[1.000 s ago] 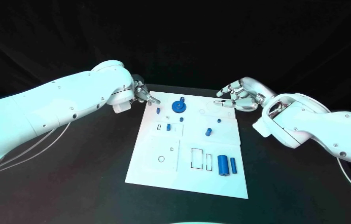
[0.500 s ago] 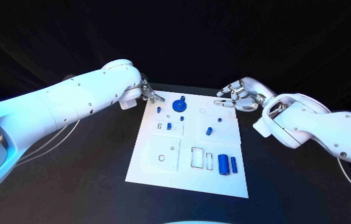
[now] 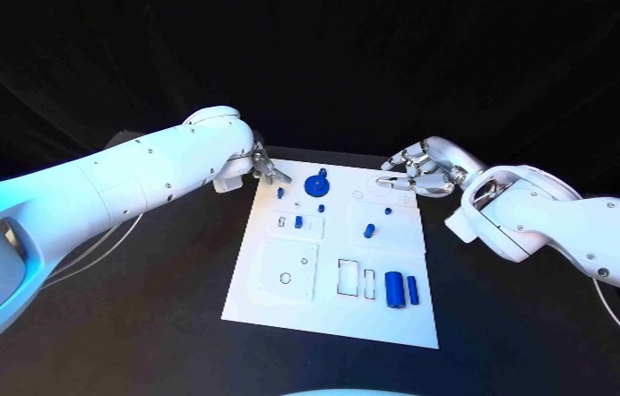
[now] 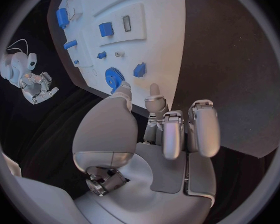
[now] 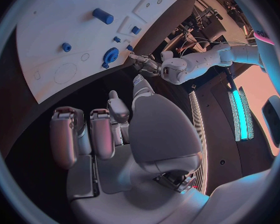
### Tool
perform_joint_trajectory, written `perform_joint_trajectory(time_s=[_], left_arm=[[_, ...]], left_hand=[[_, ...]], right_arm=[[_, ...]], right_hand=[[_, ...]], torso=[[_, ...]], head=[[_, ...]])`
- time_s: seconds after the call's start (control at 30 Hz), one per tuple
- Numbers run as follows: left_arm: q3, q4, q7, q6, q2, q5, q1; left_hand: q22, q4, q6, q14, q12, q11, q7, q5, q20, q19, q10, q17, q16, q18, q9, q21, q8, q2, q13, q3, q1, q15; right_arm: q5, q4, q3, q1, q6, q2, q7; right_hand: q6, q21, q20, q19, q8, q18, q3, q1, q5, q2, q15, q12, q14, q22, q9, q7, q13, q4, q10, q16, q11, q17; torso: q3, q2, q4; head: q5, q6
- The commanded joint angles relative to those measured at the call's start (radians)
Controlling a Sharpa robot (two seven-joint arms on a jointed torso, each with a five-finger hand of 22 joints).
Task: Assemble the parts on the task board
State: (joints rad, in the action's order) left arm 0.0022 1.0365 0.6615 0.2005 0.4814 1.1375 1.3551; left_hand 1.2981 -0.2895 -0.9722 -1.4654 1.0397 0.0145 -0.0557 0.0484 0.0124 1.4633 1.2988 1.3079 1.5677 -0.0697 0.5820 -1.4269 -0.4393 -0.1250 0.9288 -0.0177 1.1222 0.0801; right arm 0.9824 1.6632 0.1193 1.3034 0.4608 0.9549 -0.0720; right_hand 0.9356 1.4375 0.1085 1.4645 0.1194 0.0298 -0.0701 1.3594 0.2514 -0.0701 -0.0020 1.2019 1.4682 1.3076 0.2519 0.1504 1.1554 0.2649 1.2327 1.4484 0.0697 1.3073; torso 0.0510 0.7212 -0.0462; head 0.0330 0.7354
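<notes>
The left hand point(image 3: 262, 167) hovered at the board's point(image 3: 291, 293) far left corner near the gear point(image 3: 315, 185), fingers loose, empty. The right hand point(image 3: 420, 169), fingers curled, empty, hung beside the far right corner.

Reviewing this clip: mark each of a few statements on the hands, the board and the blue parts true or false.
1. The left hand holds a blue part. False: it holds nothing, at the far left corner of the task board.
2. The blue gear sits near the board's far edge. True.
3. The right hand grips the gear. False: it hangs empty beside the board's far right corner.
4. Two blue cylinders lie side by side near the board's near edge. True.
</notes>
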Motion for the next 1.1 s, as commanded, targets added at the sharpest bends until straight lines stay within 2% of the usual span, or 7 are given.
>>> perform_joint_trajectory(time_s=[0.03, 0.23, 0.57, 0.93, 1.1], left_arm=[[-0.002, -0.004, -0.025, 0.050, -0.010, 0.017, 0.000], [-0.006, -0.015, -0.030, 0.072, -0.020, 0.013, -0.003], [-0.008, -0.018, -0.031, 0.086, -0.026, 0.011, -0.005], [-0.009, -0.015, -0.032, 0.091, -0.026, 0.011, -0.005], [-0.009, -0.014, -0.034, 0.089, -0.025, 0.008, -0.005]], left_hand=[[0.000, 0.001, -0.001, -0.105, -0.003, -0.002, -0.005, 0.003, 0.009, -0.001, -0.008, 0.262, 0.002, 0.013, -0.002, 0.002, 0.006, 0.006, -0.002, 0.007, 0.008, -0.006], [0.000, 0.001, -0.003, -0.105, -0.003, -0.002, -0.005, 0.003, 0.009, -0.001, -0.008, 0.262, 0.002, 0.013, -0.004, 0.002, 0.007, 0.007, -0.002, 0.013, 0.014, -0.006], [0.001, 0.002, -0.008, -0.105, -0.001, -0.002, -0.004, 0.003, 0.009, -0.001, -0.007, 0.262, 0.002, 0.013, -0.006, 0.002, 0.008, 0.012, 0.000, 0.016, 0.021, -0.006], [0.002, 0.005, -0.017, -0.105, 0.001, -0.001, -0.003, 0.003, 0.010, -0.001, -0.008, 0.262, 0.002, 0.013, -0.012, 0.002, 0.010, 0.028, -0.001, 0.022, 0.047, -0.006], [0.003, 0.007, -0.026, -0.105, 0.002, 0.001, -0.001, 0.003, 0.010, -0.001, -0.007, 0.262, 0.002, 0.013, -0.014, 0.002, 0.007, 0.050, -0.001, 0.018, 0.066, -0.005]], right_arm=[[0.010, 0.000, 0.000, -0.002, -0.013, -0.002, 0.006], [0.010, -0.001, 0.000, -0.003, -0.014, -0.003, 0.006], [0.010, -0.003, 0.000, -0.003, -0.015, -0.007, 0.006], [0.010, -0.005, 0.000, -0.003, -0.015, -0.008, 0.006], [0.010, -0.005, 0.000, -0.003, -0.016, -0.009, 0.006]], right_hand=[[0.002, -0.003, -0.008, 0.018, 0.006, 0.007, -0.006, -0.004, 0.006, 0.004, -0.006, -0.002, 0.056, 0.172, 0.001, -0.001, -0.001, -0.002, -0.001, -0.004, -0.003, 0.068], [0.002, -0.003, -0.008, 0.018, 0.006, 0.007, -0.006, -0.004, 0.006, 0.004, -0.006, -0.002, 0.056, 0.172, 0.001, -0.001, -0.001, -0.002, -0.001, -0.004, -0.003, 0.068], [0.002, -0.003, -0.008, 0.018, 0.006, 0.007, -0.006, -0.004, 0.006, 0.004, -0.006, -0.002, 0.056, 0.172, 0.001, -0.001, -0.001, -0.002, -0.001, -0.004, -0.003, 0.068], [0.002, -0.003, -0.008, 0.018, 0.006, 0.007, -0.007, -0.004, 0.008, 0.005, -0.006, -0.001, 0.056, 0.173, 0.001, -0.001, 0.000, -0.002, 0.000, -0.004, -0.003, 0.069], [0.002, -0.003, -0.008, 0.018, 0.006, 0.007, -0.007, -0.004, 0.008, 0.005, -0.006, -0.001, 0.056, 0.173, 0.001, -0.001, 0.000, -0.002, 0.000, -0.004, -0.003, 0.069]], torso=[[0.0003, 0.000, 0.0013], [0.0003, 0.000, -0.0005], [-0.0005, -0.001, 0.0002], [-0.0003, -0.001, -0.0005], [-0.0009, -0.001, 0.0005]], head=[[0.002, 0.001], [-0.004, 0.004], [-0.003, 0.005], [-0.003, 0.007], [-0.002, 0.007]])
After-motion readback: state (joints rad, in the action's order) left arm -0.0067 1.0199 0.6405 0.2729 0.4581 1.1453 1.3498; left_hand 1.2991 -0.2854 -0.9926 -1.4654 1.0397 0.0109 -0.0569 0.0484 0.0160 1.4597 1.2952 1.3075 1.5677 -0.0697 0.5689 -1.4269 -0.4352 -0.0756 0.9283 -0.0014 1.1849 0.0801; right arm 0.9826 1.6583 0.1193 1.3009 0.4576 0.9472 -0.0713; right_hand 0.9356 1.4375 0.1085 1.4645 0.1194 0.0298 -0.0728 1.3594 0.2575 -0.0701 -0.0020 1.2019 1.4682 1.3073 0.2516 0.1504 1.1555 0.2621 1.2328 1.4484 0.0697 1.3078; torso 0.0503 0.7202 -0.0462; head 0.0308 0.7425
